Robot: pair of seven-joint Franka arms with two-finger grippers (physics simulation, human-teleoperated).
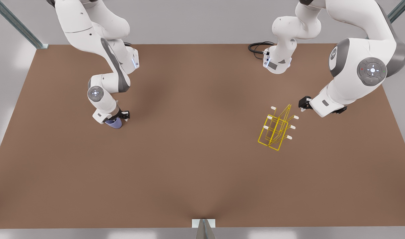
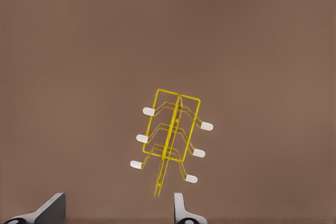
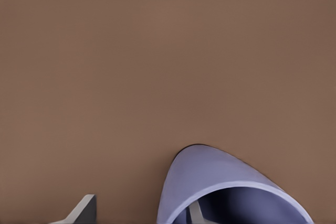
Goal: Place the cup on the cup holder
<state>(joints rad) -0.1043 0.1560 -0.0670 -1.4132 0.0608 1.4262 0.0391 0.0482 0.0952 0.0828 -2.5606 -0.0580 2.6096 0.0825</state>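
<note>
The pale lavender-blue cup [image 1: 114,123] is on the brown table at the front view's left, directly under my right gripper [image 1: 120,117]. In the right wrist view the cup [image 3: 210,174] is close up, its mouth facing the camera. My right gripper [image 3: 139,214] is open and straddles the cup's wall, one finger [image 3: 195,214] inside the mouth and the other [image 3: 83,211] outside. The yellow wire cup holder [image 1: 276,128] with white-capped prongs stands at the front view's right. My left gripper [image 1: 303,103] hovers open just beyond it, with the holder [image 2: 171,135] ahead of its fingers [image 2: 52,207].
The brown table [image 1: 195,159] spreads wide between the cup and the holder. A black cable [image 1: 257,48] lies at the back edge near an arm's base. A small grey bracket [image 1: 203,224] sits at the table's front edge.
</note>
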